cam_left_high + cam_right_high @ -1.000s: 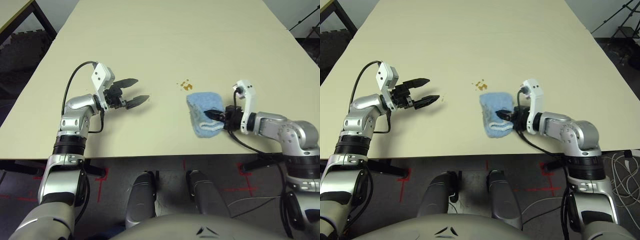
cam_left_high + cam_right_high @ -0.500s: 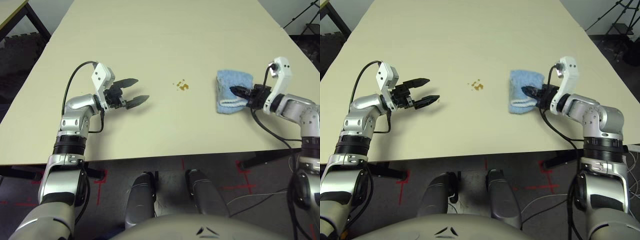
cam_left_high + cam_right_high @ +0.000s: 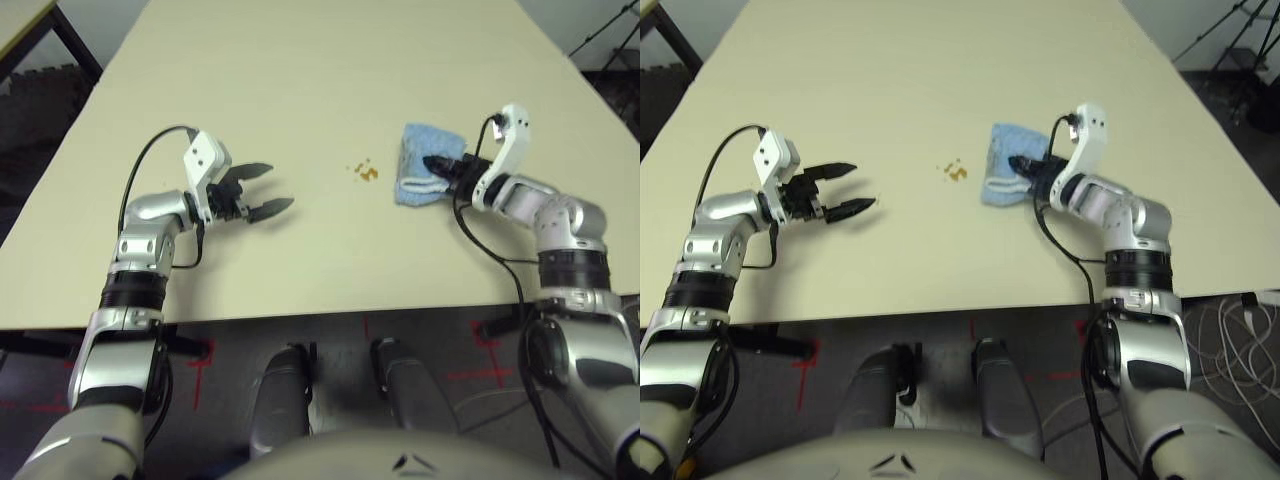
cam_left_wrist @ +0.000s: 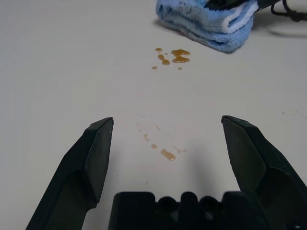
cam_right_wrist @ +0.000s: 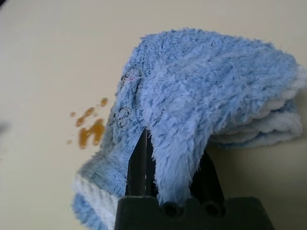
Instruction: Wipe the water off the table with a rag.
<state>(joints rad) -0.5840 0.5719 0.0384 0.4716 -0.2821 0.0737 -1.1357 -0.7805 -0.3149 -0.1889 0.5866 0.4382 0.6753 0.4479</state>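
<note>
My R gripper pinches the rag on the desk, just R of the amber water; L gripper spread. I should press flat w/ light force & sweep L.

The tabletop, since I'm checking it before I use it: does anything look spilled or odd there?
Yes. Amber-brown drops sit on the pale table, just left of the blue rag. A fainter, scattered patch lies by the left claw. Both look like spilled liquid.
</note>
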